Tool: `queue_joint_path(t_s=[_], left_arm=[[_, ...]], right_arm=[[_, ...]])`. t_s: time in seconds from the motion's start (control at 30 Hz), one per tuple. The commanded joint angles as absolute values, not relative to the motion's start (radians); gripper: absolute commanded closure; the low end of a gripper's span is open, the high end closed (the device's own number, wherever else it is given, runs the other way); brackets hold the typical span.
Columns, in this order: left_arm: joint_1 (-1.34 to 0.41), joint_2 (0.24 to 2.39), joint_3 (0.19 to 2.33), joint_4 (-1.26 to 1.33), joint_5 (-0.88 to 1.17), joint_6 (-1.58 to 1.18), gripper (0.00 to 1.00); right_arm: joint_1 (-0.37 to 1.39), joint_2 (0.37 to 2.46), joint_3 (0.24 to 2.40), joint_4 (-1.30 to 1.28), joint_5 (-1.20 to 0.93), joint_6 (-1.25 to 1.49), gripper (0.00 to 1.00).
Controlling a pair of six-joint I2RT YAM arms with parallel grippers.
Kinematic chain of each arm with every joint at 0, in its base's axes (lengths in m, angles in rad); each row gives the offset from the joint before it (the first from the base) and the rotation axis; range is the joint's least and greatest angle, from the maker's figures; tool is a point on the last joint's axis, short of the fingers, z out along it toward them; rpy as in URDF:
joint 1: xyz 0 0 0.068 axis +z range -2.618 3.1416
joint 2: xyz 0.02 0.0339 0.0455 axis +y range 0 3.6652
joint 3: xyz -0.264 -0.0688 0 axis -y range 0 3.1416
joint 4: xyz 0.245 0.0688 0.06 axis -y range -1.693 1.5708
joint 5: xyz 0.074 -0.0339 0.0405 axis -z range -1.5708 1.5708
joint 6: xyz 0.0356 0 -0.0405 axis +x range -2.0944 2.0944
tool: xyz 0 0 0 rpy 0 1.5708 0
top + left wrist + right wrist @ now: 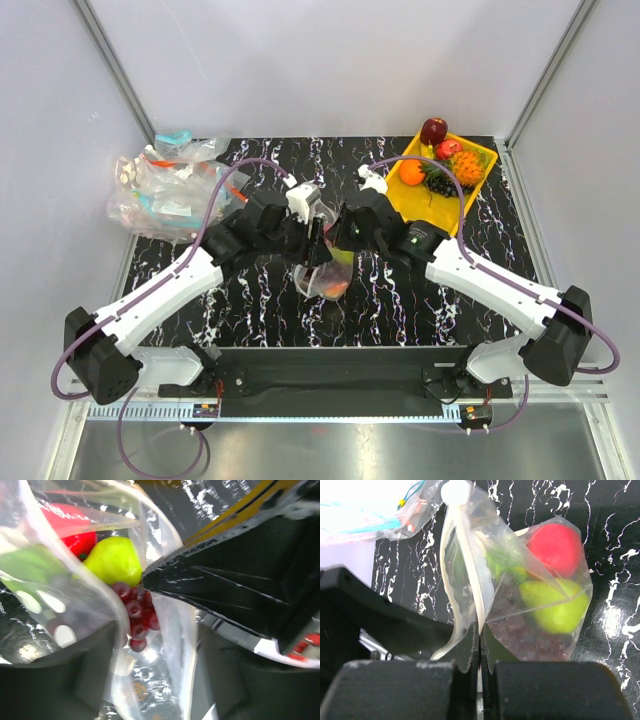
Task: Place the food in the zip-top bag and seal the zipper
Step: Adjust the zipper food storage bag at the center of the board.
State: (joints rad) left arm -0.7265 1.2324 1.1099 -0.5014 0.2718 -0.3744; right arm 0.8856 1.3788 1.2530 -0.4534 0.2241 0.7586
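Three fruits at least fill the zip-top bag [326, 282], hung upright over the middle of the counter [420, 305]: a red fruit [554, 547], a yellow-green fruit [557, 611] and dark grapes [137, 612]. Its clear film is creased and bulging. The right fingers [545, 690] are clenched on the pale zipper [470, 575], probably to hold the open bag up. The left fingers [316, 243] meet the bag's mouth; whether they grip it I cannot tell.

Yellow tray [488, 157] at far right, heap of spare clear bags [165, 185] far left, black marbled tabletop [400, 300].
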Motion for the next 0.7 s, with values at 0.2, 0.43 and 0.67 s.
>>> queue_joint_path(t_s=[0.2, 0.43, 0.67], left_arm=[[-0.755, 1.264, 1.161, -0.497, 0.178, -0.356, 0.99], [-0.755, 1.244, 1.178, -0.531, 0.178, -0.324, 1.00], [-0.755, 1.249, 1.272, -0.659, 0.238, -0.221, 1.00]], right_arm=[[0.893, 1.379, 1.305, -0.416, 0.264, 0.770, 0.87], [0.874, 1.361, 1.333, -0.480, 0.330, 0.697, 0.52], [0.737, 1.270, 1.292, -0.495, 0.218, 0.548, 0.44]])
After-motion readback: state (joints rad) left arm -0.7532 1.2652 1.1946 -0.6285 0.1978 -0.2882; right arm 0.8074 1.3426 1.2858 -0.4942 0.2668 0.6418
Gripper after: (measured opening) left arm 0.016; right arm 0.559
